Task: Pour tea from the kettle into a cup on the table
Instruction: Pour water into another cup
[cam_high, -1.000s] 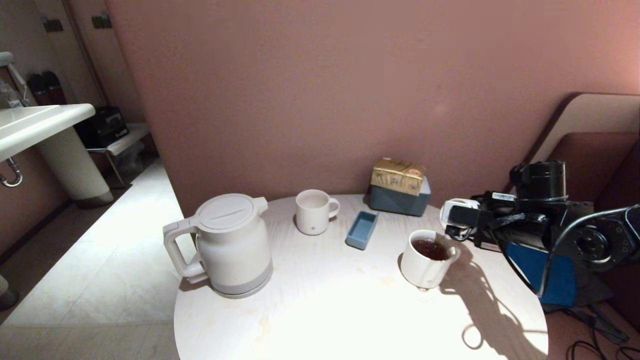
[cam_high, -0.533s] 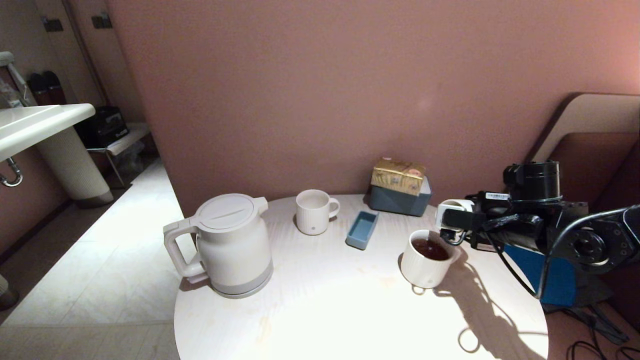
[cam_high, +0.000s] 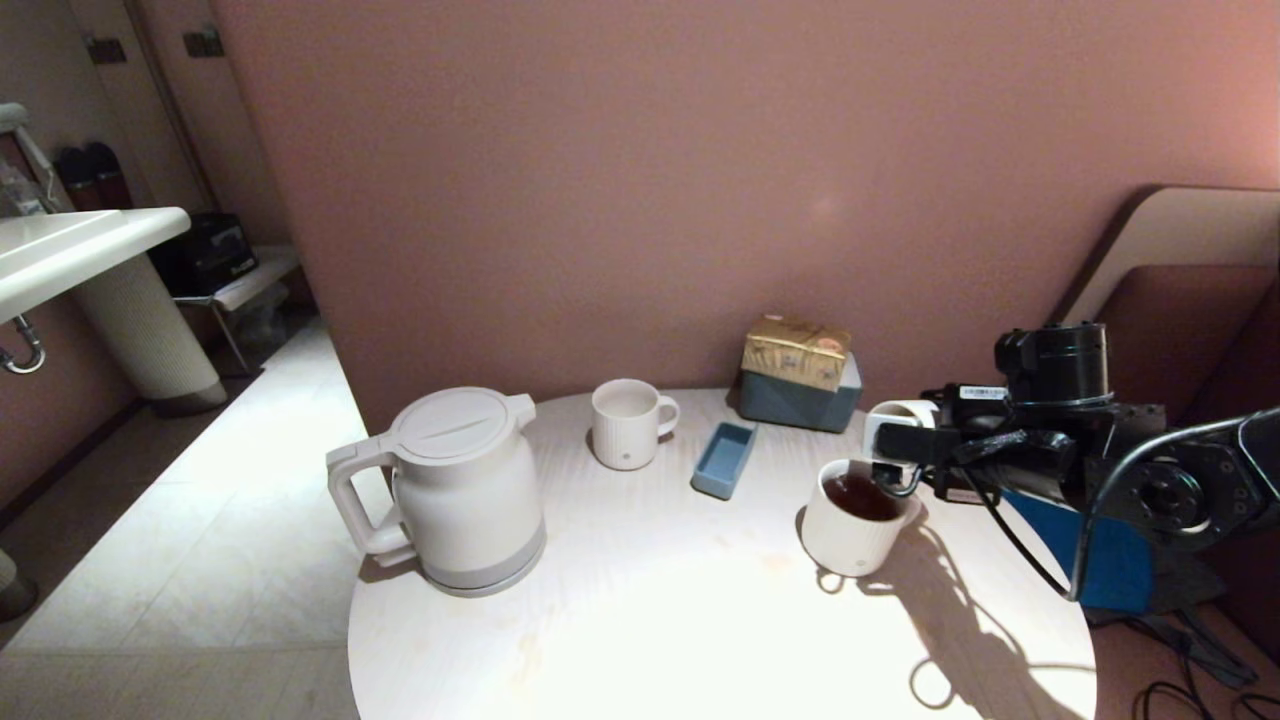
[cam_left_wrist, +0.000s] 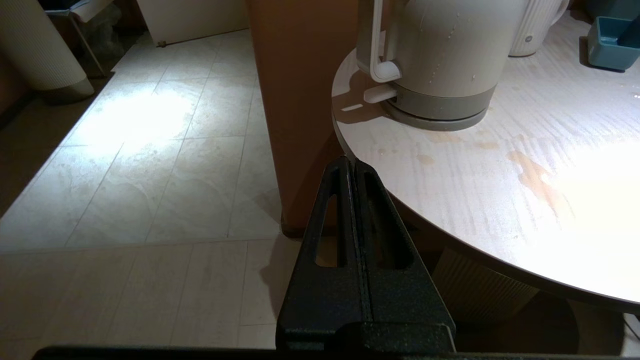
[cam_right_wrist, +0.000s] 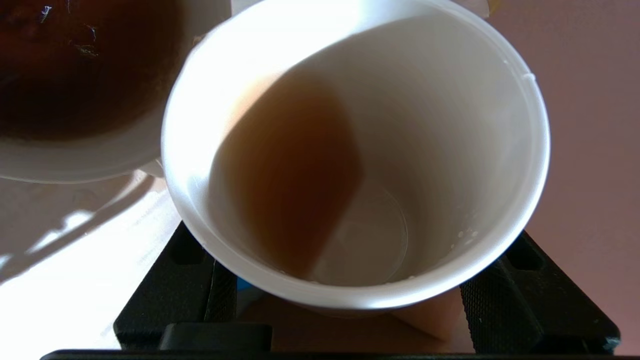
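Head view: right claw tips small cup at a full mug's rim

Right claw (cam_high: 893, 440) holds the cup (cam_right_wrist: 355, 150), tilted, a little tea (cam_right_wrist: 290, 175) pooled inside, right beside the wider mug (cam_high: 852, 518) full of dark tea. Kettle (cam_high: 462, 490) sits well apart at the table's (cam_high: 650, 620) left edge. Left claw (cam_left_wrist: 353, 167) pinched closed, parked off the table edge. Risks: tilt spills the leftover tea; a sideways swing clips the full mug and slops it.
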